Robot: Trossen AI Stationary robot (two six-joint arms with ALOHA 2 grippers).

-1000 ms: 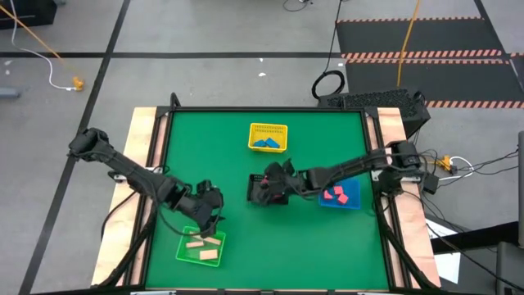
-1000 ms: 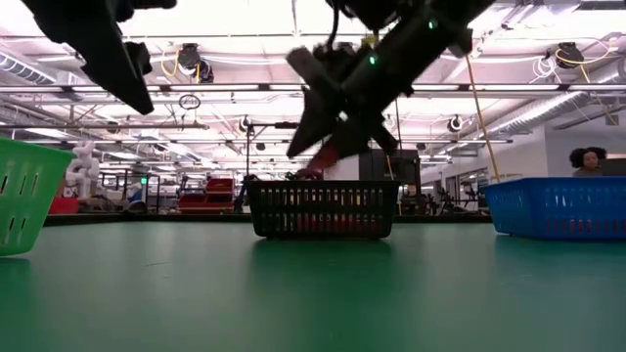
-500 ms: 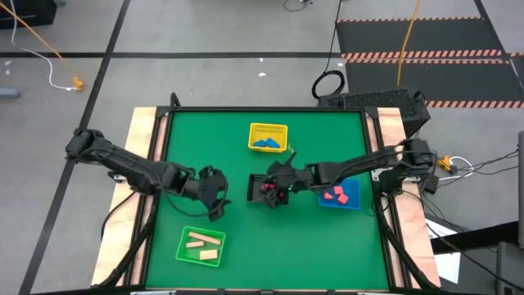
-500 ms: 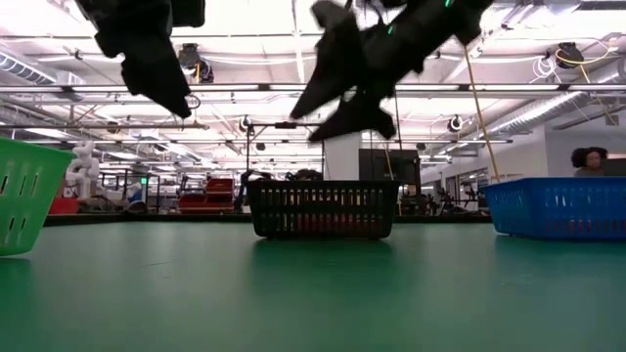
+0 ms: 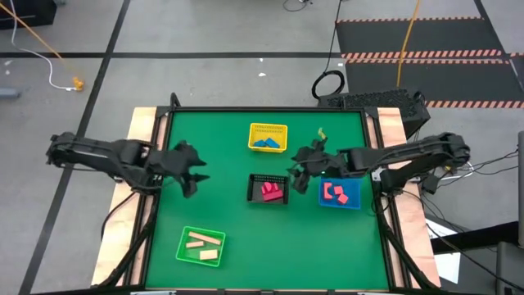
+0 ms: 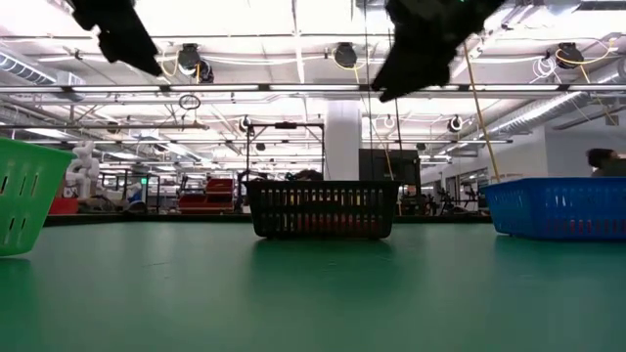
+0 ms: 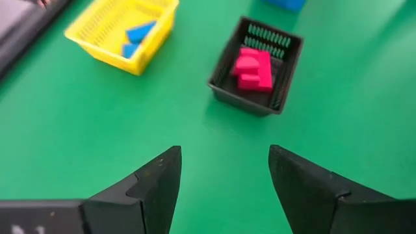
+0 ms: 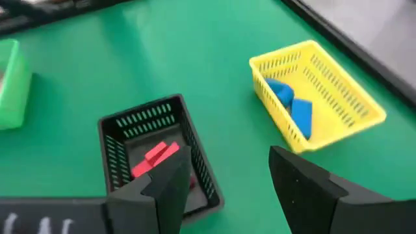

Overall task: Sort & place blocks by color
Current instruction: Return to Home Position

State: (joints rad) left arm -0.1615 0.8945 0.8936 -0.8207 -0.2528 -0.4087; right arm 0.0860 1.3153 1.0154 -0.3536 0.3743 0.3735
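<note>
The blocks lie sorted in mesh baskets on the green table. Blue blocks (image 5: 266,144) are in the yellow basket (image 5: 268,129) and pink blocks (image 7: 253,65) in the black basket (image 5: 255,190). Red blocks (image 5: 334,193) are in the blue basket (image 5: 353,201), and tan wood blocks (image 5: 203,244) in the green basket (image 5: 187,254). My left gripper (image 5: 191,175) hangs open and empty above the table's left part, left of the black basket. My right gripper (image 5: 301,172) hangs open and empty between the black and blue baskets, high above the table (image 6: 421,49).
Bare green table lies at the near middle and right, and between the baskets. Pale wooden strips (image 5: 146,164) border the table's left and right sides. Cables and a black case (image 5: 372,100) lie on the floor beyond the far right corner.
My left gripper has risen from over the green basket and gone toward the far and left edges. My right gripper has lifted away from the black basket and drawn back toward the right edge, rolling as it went. The pink blocks it covered now show inside that basket.
</note>
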